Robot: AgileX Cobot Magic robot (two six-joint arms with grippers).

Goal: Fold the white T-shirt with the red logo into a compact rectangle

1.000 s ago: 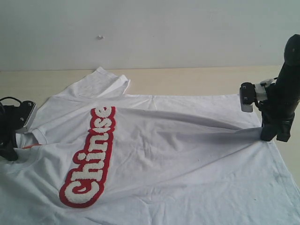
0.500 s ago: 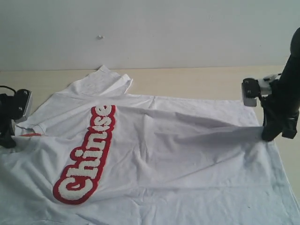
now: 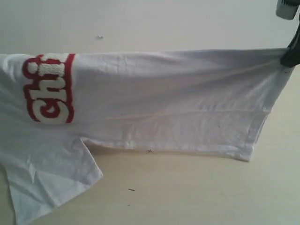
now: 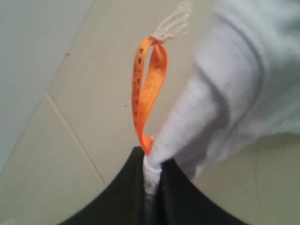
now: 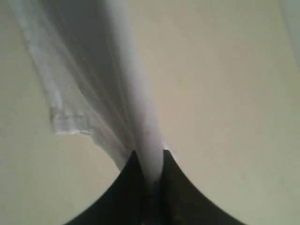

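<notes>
We've got the white T-shirt [image 3: 164,101] stretched out: left gripper [image 4: 152,163] clamped beside the orange tag [image 4: 149,89], right gripper [image 5: 149,157] pinching the opposite edge. The red logo [image 3: 49,89] shows "Chi", nearer the left one.

We see right gripper [image 5: 149,163] pinched tight on a fold of the white T-shirt [image 5: 89,70]. Cloth runs off the jaws as a narrow ridge, hemmed edge hanging free, beige table [image 5: 234,93] behind.

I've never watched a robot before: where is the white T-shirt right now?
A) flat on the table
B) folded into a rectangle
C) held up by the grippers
C: the white T-shirt hangs spread out, with the right gripper and the left gripper each shut on its cloth.
</notes>
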